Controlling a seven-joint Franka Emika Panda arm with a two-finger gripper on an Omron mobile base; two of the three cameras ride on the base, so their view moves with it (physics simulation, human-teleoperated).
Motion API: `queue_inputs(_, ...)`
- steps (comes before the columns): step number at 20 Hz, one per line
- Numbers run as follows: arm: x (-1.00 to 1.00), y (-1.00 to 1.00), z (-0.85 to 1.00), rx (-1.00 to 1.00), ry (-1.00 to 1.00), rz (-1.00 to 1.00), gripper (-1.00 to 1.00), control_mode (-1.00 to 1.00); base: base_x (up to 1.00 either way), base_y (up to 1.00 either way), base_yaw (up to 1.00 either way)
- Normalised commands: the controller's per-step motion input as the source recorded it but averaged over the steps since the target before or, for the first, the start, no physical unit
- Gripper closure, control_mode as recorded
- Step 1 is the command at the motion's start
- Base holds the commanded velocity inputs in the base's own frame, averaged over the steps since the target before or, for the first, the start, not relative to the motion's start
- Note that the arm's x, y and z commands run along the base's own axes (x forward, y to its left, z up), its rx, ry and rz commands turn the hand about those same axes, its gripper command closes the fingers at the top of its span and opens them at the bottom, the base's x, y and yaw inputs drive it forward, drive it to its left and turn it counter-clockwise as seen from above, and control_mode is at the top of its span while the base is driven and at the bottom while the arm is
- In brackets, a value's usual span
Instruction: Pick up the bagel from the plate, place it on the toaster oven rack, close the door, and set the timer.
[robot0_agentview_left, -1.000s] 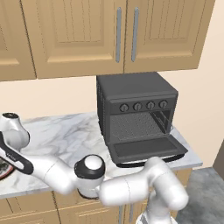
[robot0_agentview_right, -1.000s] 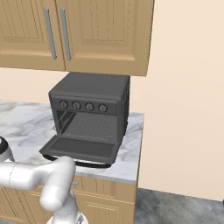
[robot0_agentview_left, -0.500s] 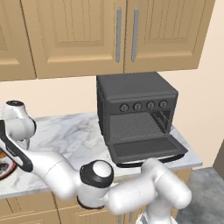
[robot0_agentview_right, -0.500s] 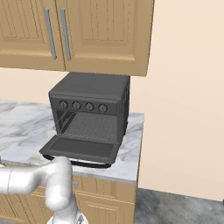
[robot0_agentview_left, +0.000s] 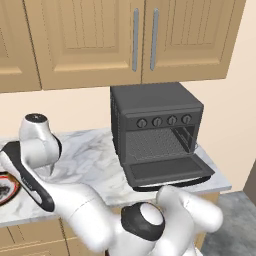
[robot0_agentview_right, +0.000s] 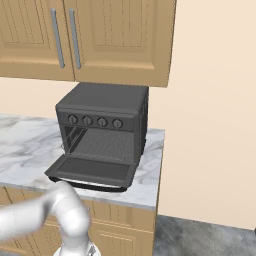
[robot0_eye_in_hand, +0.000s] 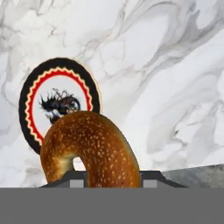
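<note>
- The bagel is being seen large and close in the hand view, roughly flat right at the bottom of the picture, where the fingertips are showing on either side of its right-hand part.
- The bagel is apparently being pinched by the jaws, with the fingertips themselves being seen on either side of the bread, though the grip cannot be confirmed outright.
- The plate is being shown beyond the bagel in the hand view, flat on the marble counter, with its white centre, red ring and dark rim being partly covered by the bagel in front.
- Whether the bagel is being held clear of the plate cannot be told with certainty from this angle.
- In the left base view an edge of the plate is being glimpsed at the far left of the counter, with the white arm being stretched over toward it.
- The toaster oven is being shown at the right end of the counter, well apart from the plate.
- Its door is being left hanging open, flat and forward, and the rack is being exposed inside the cavity.
- In the right base view the toaster oven, the lowered door and the rack are being seen from the other side, below the wooden cupboards.
</note>
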Motion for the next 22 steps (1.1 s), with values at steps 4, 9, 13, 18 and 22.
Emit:
queue_inputs(4, -0.5, -0.84, 0.55, 0.02, -0.05, -0.06, 1.0, -1.0, 0.0, 0.0, 0.0)
queue_inputs(9, -0.3, -0.82, 0.66, 0.02, -0.01, -0.03, 1.0, -1.0, 0.0, 0.0, 0.0)
queue_inputs(13, -0.31, -0.79, 0.42, 0.0, 0.0, 0.0, 1.0, -1.0, 0.0, 0.0, 0.0)
queue_inputs(18, -0.27, -0.79, 0.31, 0.0, 0.0, -0.01, 1.0, -1.0, 0.0, 0.0, 0.0)
queue_inputs(22, -0.04, -0.85, 0.22, 0.0, 0.0, -0.03, 1.0, -1.0, 0.0, 0.0, 0.0)
